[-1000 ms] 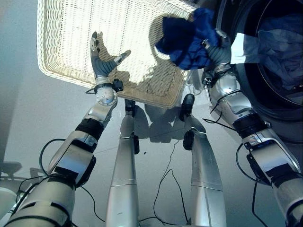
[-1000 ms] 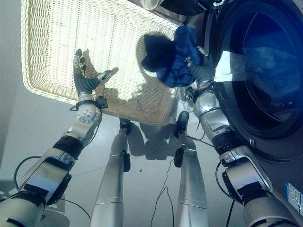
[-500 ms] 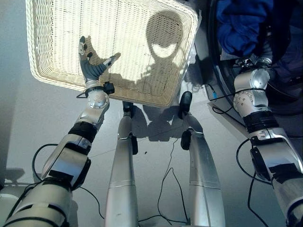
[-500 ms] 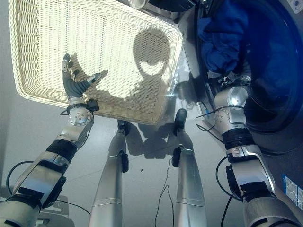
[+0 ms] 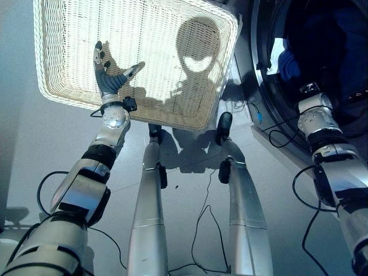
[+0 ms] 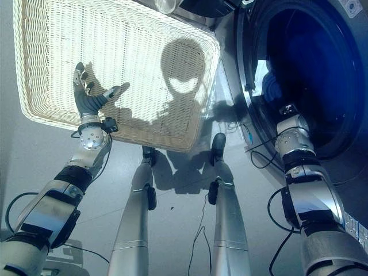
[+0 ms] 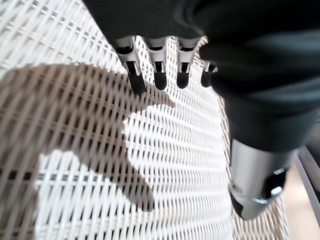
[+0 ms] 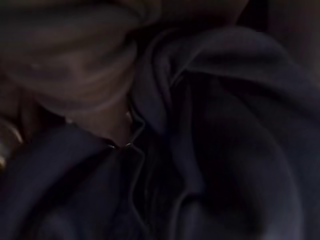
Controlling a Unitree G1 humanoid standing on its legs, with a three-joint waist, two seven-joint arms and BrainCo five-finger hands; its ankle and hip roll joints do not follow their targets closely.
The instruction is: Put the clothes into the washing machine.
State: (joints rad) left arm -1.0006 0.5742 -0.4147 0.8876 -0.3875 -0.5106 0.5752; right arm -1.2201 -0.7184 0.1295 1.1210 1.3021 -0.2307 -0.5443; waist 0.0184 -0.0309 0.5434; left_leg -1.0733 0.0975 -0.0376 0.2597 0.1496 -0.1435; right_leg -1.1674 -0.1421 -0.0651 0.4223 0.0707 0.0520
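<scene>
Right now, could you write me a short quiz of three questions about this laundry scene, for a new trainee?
1. True or false: the wicker basket holds clothes.
2. Where does the right arm reach? A) over the basket B) into the washing machine drum C) to the floor
3. Fill in: the left hand hovers over the basket with its fingers ____.

Key:
1. False; only bare weave and shadows lie in it.
2. B; the arm goes through the door opening, the hand hidden among dark blue clothes.
3. Open, holding nothing.
</scene>
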